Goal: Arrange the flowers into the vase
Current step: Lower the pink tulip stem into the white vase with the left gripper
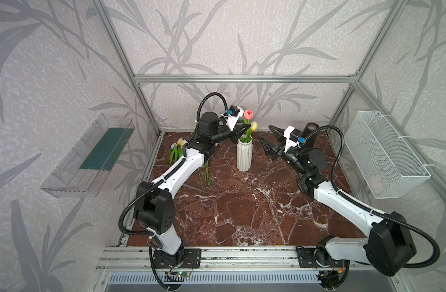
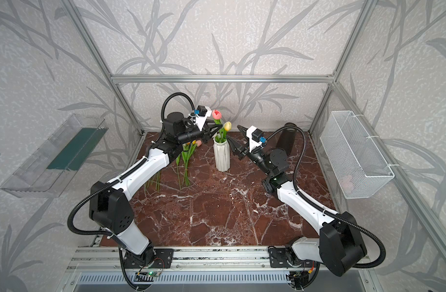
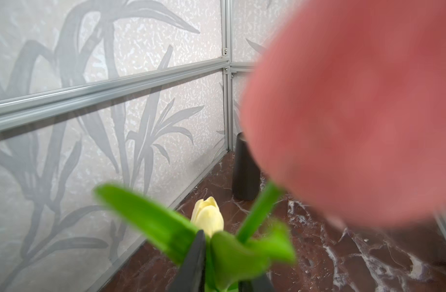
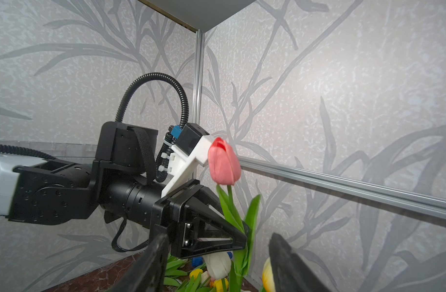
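**Two tulips up, the rest still lying flat**

The desk [image 1: 242, 215] is red-brown marble veined white, boxed in by aluminium rails and grey leaf-print walls. A clear tray [image 1: 90, 156] hangs on one side wall and a wire basket [image 1: 383, 154] on the opposite one. A dark cylinder [image 1: 311, 134] stands in the far corner.

The white vase [image 1: 244, 156] stands mid-desk with a pink tulip [image 1: 248, 114] and a yellow tulip [image 1: 254, 125] rising from it. The other flowers [image 2: 186, 159] lie beside it, half hidden by the left arm [image 1: 181, 164].

The left hand [image 4: 243, 239] is at the pink tulip's stem, and I cannot tell whether it is pinching. The right hand [image 1: 264, 132] hangs near, fingers apart and empty.
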Motion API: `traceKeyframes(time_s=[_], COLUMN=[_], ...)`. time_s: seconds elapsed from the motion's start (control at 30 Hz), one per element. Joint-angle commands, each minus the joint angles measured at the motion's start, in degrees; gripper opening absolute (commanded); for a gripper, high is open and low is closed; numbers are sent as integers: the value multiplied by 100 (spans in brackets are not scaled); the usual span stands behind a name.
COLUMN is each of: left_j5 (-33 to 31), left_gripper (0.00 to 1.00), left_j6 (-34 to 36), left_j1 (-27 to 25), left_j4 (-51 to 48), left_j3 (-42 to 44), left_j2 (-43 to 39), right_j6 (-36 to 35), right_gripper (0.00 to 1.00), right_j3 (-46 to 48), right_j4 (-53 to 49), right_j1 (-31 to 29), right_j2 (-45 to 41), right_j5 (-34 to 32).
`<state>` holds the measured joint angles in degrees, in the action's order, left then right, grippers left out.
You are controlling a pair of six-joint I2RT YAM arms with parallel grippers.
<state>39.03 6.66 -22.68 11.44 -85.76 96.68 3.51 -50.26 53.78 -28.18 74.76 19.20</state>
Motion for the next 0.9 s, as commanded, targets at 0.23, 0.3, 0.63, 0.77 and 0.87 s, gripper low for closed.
traceKeyframes(time_s=[0.23,0.3,0.63,0.77,0.87], left_j5=[-420,-528,-3029,-4273,-4172], left_gripper=[50,56,66,67,67], left_j6=[334,345,-1422,-2075,-2563], left_j1=[0,15,441,799,1412], left_j4=[-506,-678,-158,-960,-1953], left_j3=[-188,-153,2028,2797,2822], left_j2=[-838,-1027,-2369,-2477,-2101], right_j6=[321,585,963,1020,692], right_gripper=[66,67,68,68,66], right_j3=[0,-2,462,1262,1854], right_j4=[-320,-475,-1411,-886,-677], right_j1=[111,202,323,326,160], right_j2=[-90,-95,-225,-320,-503], right_j5=[-347,-374,-229,-263,-501])
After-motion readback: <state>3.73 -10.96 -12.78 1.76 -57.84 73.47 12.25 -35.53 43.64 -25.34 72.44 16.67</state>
